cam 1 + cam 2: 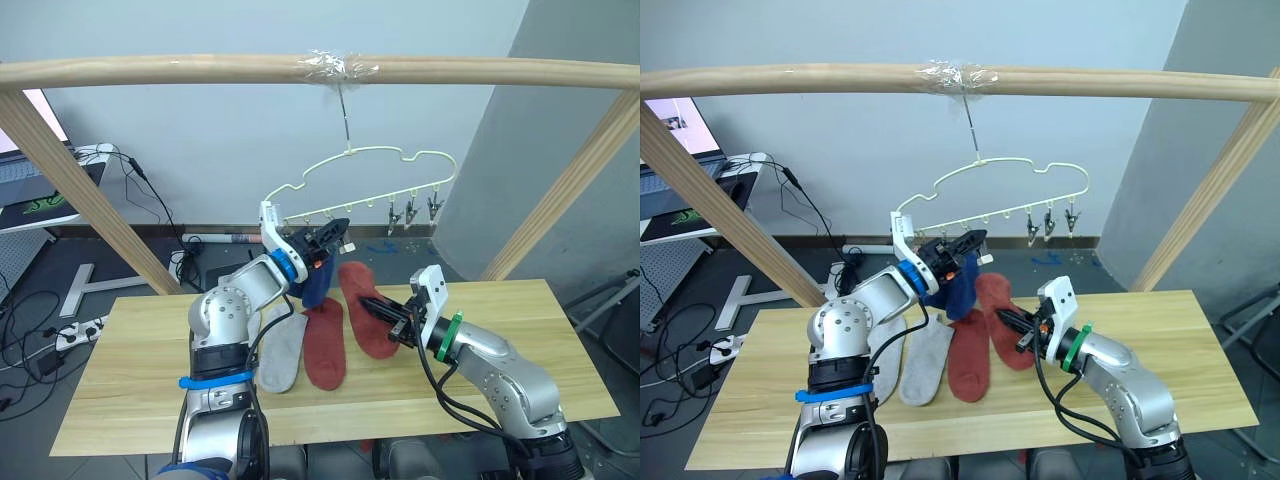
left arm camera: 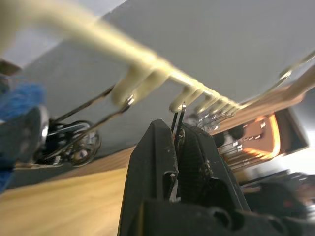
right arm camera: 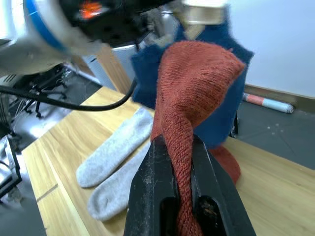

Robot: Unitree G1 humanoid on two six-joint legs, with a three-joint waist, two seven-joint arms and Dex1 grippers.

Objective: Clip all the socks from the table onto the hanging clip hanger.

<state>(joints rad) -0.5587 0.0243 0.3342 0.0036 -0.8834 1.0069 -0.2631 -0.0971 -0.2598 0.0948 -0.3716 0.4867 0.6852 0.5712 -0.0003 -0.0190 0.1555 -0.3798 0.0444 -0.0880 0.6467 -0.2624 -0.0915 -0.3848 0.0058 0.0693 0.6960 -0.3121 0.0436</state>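
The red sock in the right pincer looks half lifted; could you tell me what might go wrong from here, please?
1. The right pincer pinches only a fold of the red sock, so it could slip out on the way up.
2. The left pincer, shut on a metal clip, sits close by the hanging blue sock; the arms may collide or knock it loose.
3. The clip hanger hangs from one taped hook and already tilts; pulling may swing it.
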